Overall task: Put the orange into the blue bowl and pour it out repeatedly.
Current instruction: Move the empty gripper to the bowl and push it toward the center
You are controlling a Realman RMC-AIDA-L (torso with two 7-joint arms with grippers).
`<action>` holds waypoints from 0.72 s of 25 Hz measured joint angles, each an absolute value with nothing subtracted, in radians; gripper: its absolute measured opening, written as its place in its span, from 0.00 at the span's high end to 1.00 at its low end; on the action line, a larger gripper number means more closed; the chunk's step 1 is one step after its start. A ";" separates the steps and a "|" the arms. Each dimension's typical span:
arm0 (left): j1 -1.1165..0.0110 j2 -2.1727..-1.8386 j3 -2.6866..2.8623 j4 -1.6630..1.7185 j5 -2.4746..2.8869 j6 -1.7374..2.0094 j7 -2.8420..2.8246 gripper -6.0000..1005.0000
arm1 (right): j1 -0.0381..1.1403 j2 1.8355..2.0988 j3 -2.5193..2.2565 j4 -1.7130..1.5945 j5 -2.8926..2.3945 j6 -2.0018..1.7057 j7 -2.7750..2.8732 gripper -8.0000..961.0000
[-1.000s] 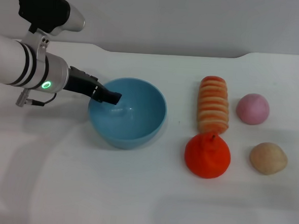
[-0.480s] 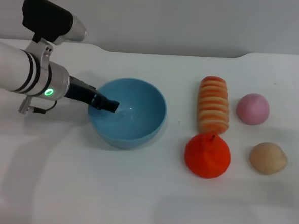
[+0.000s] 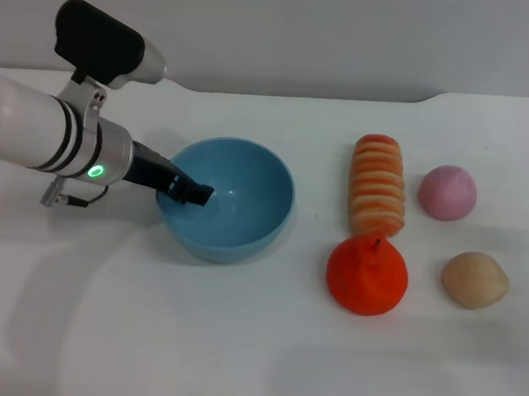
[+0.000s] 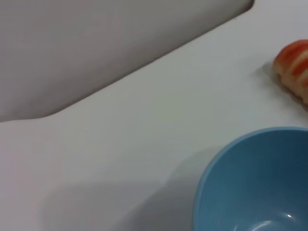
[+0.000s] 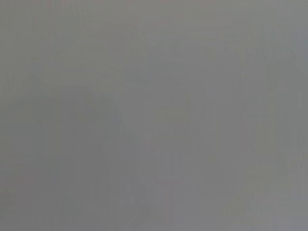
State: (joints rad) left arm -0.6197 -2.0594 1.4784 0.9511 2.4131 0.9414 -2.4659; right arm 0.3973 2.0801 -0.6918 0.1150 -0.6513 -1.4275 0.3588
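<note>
Two things matter for this task: the orange point(image 3: 367, 276) and the blue bowl point(image 3: 245, 228). The orange sits on the white table point(image 3: 238, 340), well apart from the bowl on its left, touching the near end of a striped loaf point(image 3: 377, 185). A pink ball point(image 3: 447, 192) and a tan bun point(image 3: 474, 279) lie further right.

The left gripper point(image 3: 193, 192) reaches over the bowl's left rim, its dark tip inside the bowl near the wall. I cannot tell for certain whether the fingers are closed on the rim. The left wrist view shows only the bowl's rim and inside, with the loaf's end beyond. The right arm is out of sight in the head view, and its wrist view shows only plain grey.

The bowl is empty, so the orange is not yet in it. The orange looks soft, lumpy and light; it should give under pressure and not slip much. A grasp across its wide middle from above seems best, clear of the small stem. The loaf pressed against it leaves little room on that side, so fingers set left and right would fit better.
</note>
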 joint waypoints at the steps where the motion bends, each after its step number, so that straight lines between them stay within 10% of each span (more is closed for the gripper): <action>1: -0.620 -2.059 1.482 0.951 2.414 0.939 -2.466 0.31 | 0.397 2.080 -0.692 0.115 -0.651 -1.426 0.359 0.30; 18: -0.618 -2.059 1.508 0.977 2.414 0.935 -2.464 0.86 | 0.393 2.080 -0.690 0.115 -0.652 -1.417 0.359 0.30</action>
State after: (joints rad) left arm -0.6177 -2.0585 1.5084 0.9771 2.4144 0.9348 -2.4636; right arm 0.3927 2.0801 -0.6897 0.1150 -0.6520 -1.4165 0.3587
